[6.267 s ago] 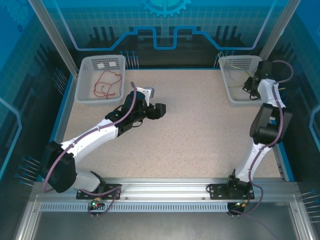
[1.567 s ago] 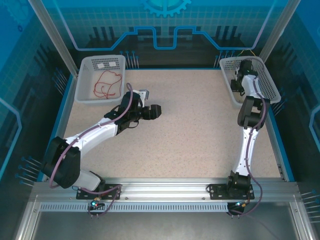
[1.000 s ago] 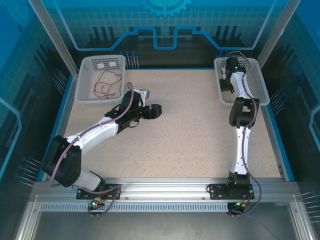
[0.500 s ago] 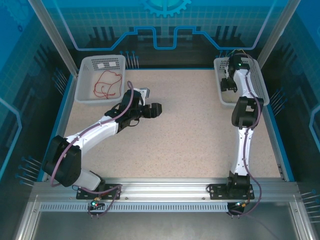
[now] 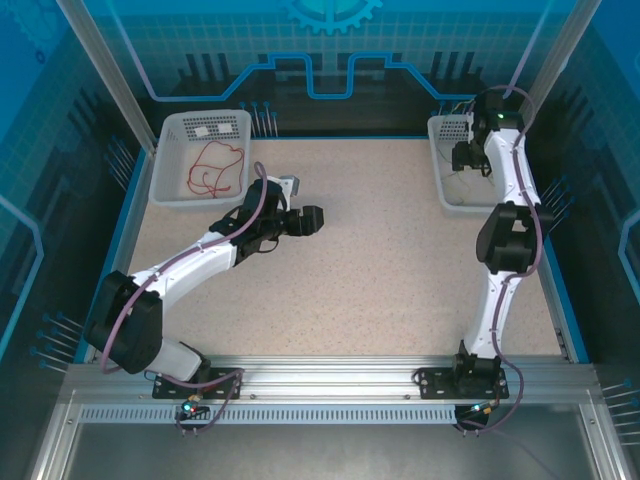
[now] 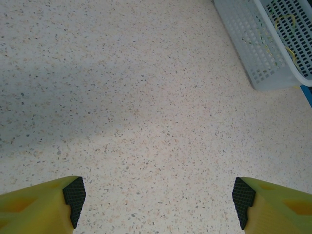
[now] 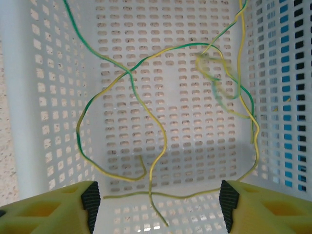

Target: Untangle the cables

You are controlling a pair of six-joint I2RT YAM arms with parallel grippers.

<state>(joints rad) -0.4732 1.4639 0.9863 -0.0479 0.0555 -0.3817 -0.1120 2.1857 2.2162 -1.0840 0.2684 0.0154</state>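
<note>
Speckled beige tabletop [image 5: 380, 260] enclosed by blue printed walls [image 5: 330, 60].

Left basket [image 5: 168, 160], right basket [image 5: 440, 165], speckled table [image 5: 380, 270]

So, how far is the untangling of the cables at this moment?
Done: the red cable lies alone in the left basket. In hand: nothing gripped; the right gripper hangs open over the right basket, the left gripper open over the table. Left: the yellow and green cables lie crossed in that basket.
</note>
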